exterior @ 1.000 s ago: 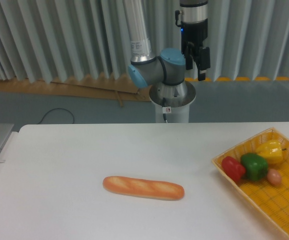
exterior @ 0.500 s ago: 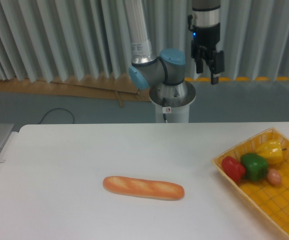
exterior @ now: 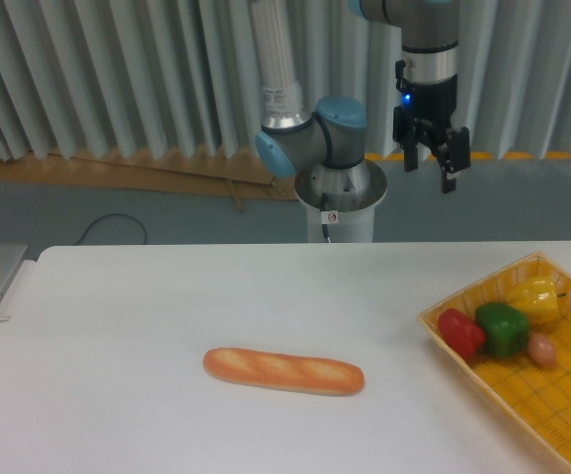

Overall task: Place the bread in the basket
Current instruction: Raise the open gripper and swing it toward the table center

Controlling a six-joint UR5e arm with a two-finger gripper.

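From the single fixed camera, I am seeing the bread (exterior: 284, 370) lying flat on the white desk (exterior: 167, 316), untouched. I am holding the gripper (exterior: 429, 170) high above the far desk edge, fingers (exterior: 448, 178) apart and empty. The basket (exterior: 552, 415) is sitting well to the right, with peppers (exterior: 503, 328) crowding its far corner, leaving room for the loaf.

bread (exterior: 284, 370): open tabletop all round | basket (exterior: 562, 410): peppers (exterior: 503, 328) crowd far end
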